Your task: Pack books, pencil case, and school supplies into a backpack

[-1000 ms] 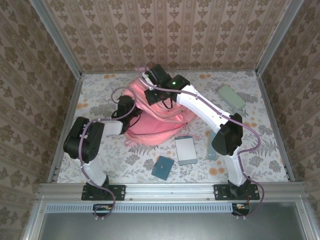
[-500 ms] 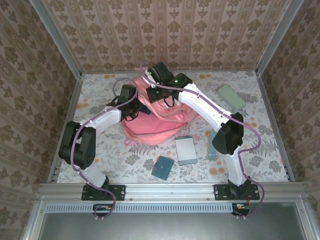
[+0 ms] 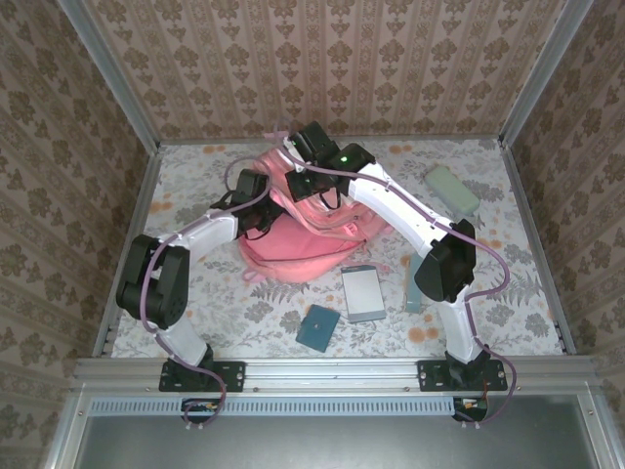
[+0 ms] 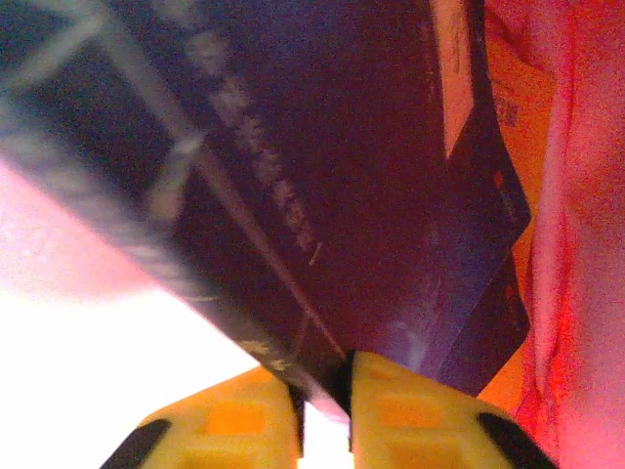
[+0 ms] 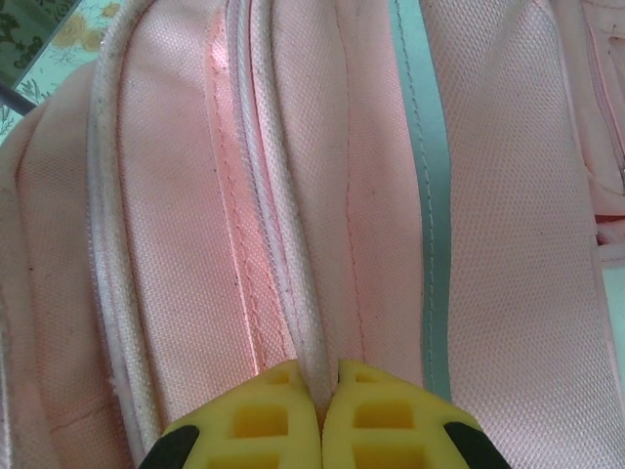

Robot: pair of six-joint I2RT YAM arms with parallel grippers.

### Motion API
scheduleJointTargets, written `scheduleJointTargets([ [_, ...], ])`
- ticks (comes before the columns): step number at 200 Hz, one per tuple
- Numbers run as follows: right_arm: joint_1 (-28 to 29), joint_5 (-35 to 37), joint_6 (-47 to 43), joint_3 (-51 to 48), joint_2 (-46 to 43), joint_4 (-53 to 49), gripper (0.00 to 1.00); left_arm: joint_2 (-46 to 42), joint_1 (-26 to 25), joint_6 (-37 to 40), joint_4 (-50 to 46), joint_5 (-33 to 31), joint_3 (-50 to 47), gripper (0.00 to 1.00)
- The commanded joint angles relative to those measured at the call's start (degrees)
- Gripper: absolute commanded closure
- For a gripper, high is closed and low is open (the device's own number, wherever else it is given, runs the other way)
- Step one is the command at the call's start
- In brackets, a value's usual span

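Observation:
The pink backpack (image 3: pixel 311 244) lies in the middle of the table. In the left wrist view my left gripper (image 4: pixel 324 410) is shut on the lower edge of a navy book (image 4: pixel 322 176), and an orange-yellow book (image 4: pixel 508 107) stands behind it against pink fabric (image 4: pixel 586 244). From above, that left gripper (image 3: pixel 262 210) is at the bag's upper-left opening. My right gripper (image 5: pixel 322 381) is shut on a piped seam of the backpack (image 5: pixel 195 195), at the bag's top (image 3: pixel 298 186). A grey-white book (image 3: pixel 363 291), a dark-teal pad (image 3: pixel 318 327) and the mint pencil case (image 3: pixel 452 189) lie on the table.
A slim pale-teal box (image 3: pixel 414 289) lies half under the right arm's elbow. The table's walls run close on the left, right and far sides. Bare patterned cloth (image 3: pixel 508 293) lies to the right and near the front edge.
My left arm has shifted a little at the bag's opening. Its jaws opened wide, then closed on the navy book. The right arm has barely moved.

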Motion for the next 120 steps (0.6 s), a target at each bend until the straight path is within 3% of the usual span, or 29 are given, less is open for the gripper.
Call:
scheduleJointTargets([
  [1,0.2,-1.6,0.8,0.2,-2.1,4.1,1.00,-1.0,-0.9,-0.3,3.8,2.5,-1.9,1.00],
  [57,0.1,-1.8,0.5,0.2,-1.7,4.2,1.00,0.1,-6.7,-2.4,9.3,7.7,-2.1,1.00],
  [99,0.1,-1.6,-0.1,-0.4,-2.0,4.3,1.00,2.6,-6.3,-1.0,6.7,9.5,0.8,1.00],
  [105,0.1,-1.7,-0.1,-0.5,-2.0,4.3,1.00,3.2,-6.0,-0.8,6.1,9.5,1.3,0.91],
  [115,0.1,-1.6,-0.1,-0.8,-2.2,4.3,1.00,3.8,-5.4,0.2,5.1,9.3,1.8,0.59],
  [120,0.1,-1.6,-0.1,-1.0,-2.4,4.4,1.00,4.0,-5.0,0.6,4.3,9.3,2.2,0.53],
])
